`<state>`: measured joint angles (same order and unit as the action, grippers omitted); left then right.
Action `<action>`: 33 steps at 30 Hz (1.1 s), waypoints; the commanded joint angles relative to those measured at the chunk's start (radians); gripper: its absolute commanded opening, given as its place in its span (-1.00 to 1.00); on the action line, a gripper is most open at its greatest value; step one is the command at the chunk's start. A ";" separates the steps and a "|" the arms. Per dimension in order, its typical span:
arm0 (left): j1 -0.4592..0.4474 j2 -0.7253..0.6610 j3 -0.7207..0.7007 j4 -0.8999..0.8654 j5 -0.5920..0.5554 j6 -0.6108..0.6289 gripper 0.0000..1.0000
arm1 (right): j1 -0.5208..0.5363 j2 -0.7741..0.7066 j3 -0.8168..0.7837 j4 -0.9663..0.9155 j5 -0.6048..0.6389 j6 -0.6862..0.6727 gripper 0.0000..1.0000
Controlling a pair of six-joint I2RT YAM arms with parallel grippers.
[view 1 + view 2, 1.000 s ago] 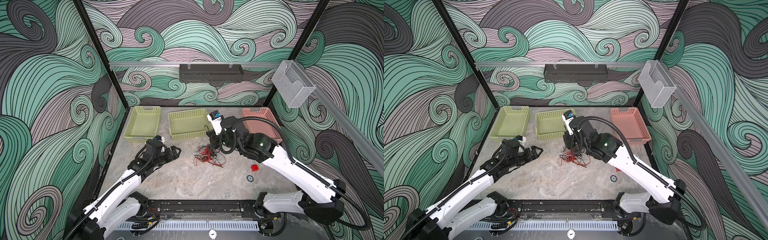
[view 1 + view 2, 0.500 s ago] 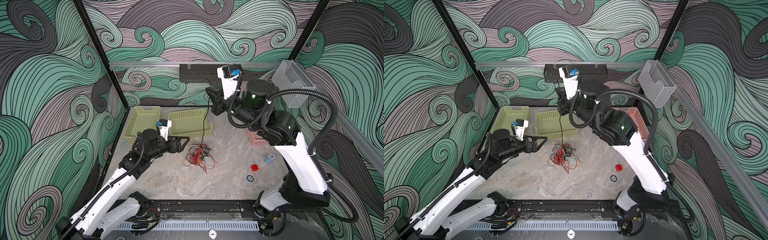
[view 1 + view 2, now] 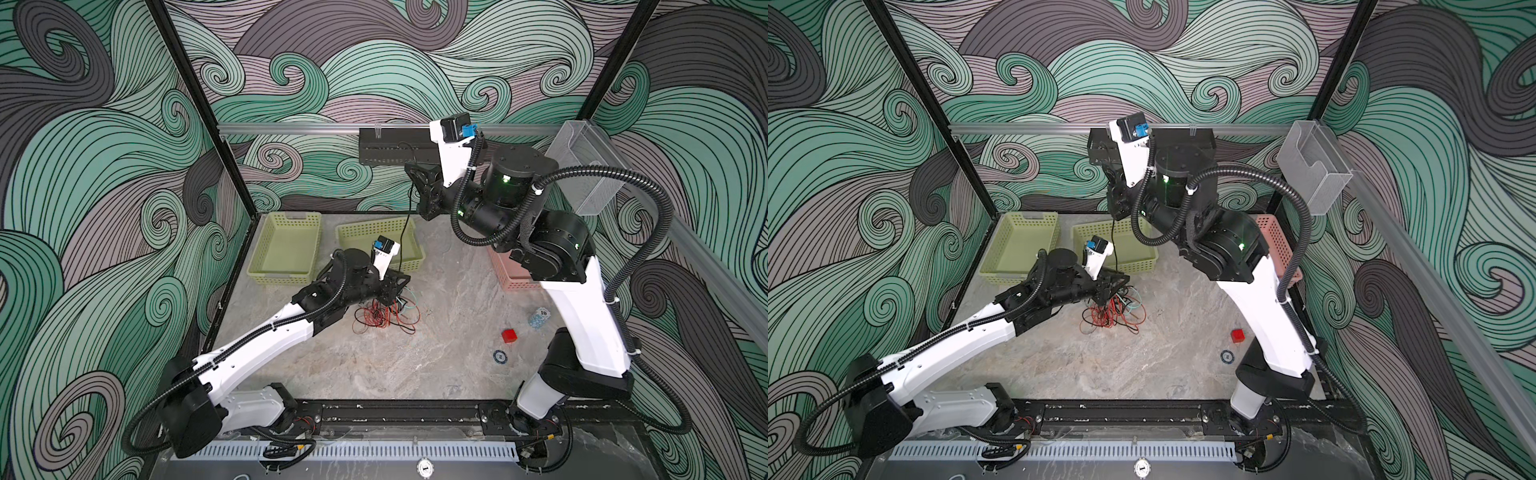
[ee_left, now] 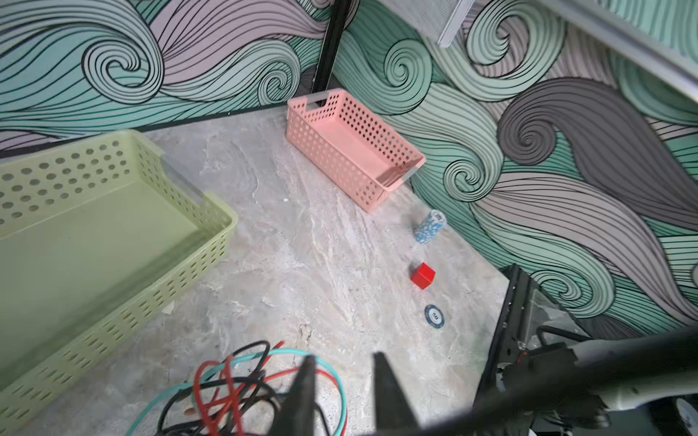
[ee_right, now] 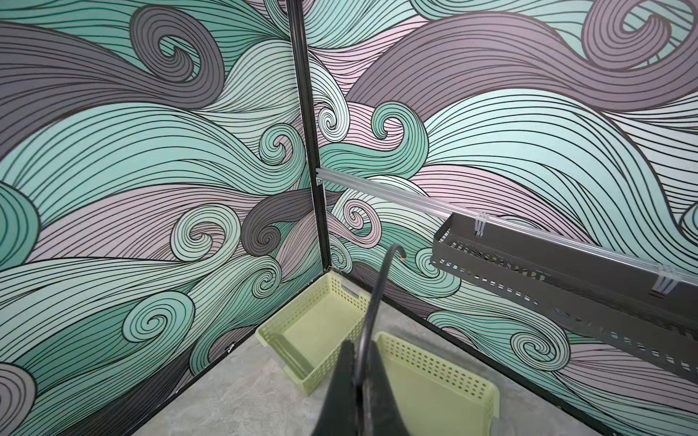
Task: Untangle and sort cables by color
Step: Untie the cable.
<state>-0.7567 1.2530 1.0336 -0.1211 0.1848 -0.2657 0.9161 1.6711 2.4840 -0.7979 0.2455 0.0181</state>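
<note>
1. Right wrist view: note right gripper [image 5: 358, 351] high up near the far wall, fingers pressed together on a black cable [image 5: 377, 287]; short free end curling above the pinch.
2. Both top views: follow that black cable down from the pinch, past the middle green basket [image 3: 376, 226], to the tangle [image 3: 384, 318] of red, black and teal cables on the table [image 3: 415, 365], just near of the baskets; lower end hidden behind the left wrist, so cannot tell whether clear of the heap.
3. Left wrist view: note left gripper [image 4: 343, 364] raised above the far side of the tangle, fingers spread; see a teal loop [image 4: 287, 353] and a red strand [image 4: 281, 375] passing by the tips; no pinch visible.
4. Judged step: drawing the black cable up out of the heap, with the left side raised to take hold of it below the right pinch.
5. Close the left fingers on the black strand below the right pinch.
6. Lift slowly and straight up; stop if the whole heap rises; re-pinch lower rather than yank.
7. Open the right pinch once the left has the black cable; expect thin wire to slide through.
8. Once free, carry over one basket; left green basket [image 3: 280, 276], middle green and pink basket [image 4: 328, 154] all look empty; cannot tell which colour belongs where.
</note>
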 commanded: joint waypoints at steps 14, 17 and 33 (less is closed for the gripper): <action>-0.002 -0.107 0.172 -0.135 0.009 -0.099 -1.00 | -0.253 -0.529 -1.033 0.173 -0.044 0.206 0.62; -0.001 -0.091 0.207 -0.158 0.008 -0.101 -1.00 | -0.276 -0.598 -1.169 0.173 -0.085 0.229 0.63; 0.064 -0.017 0.531 -0.190 -0.152 -0.011 -1.00 | -0.290 -0.668 -1.351 0.273 -0.111 0.260 0.67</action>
<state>-0.7094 1.2198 1.4261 -0.2939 0.0879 -0.3378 0.6323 1.0180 1.1511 -0.5747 0.1013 0.2485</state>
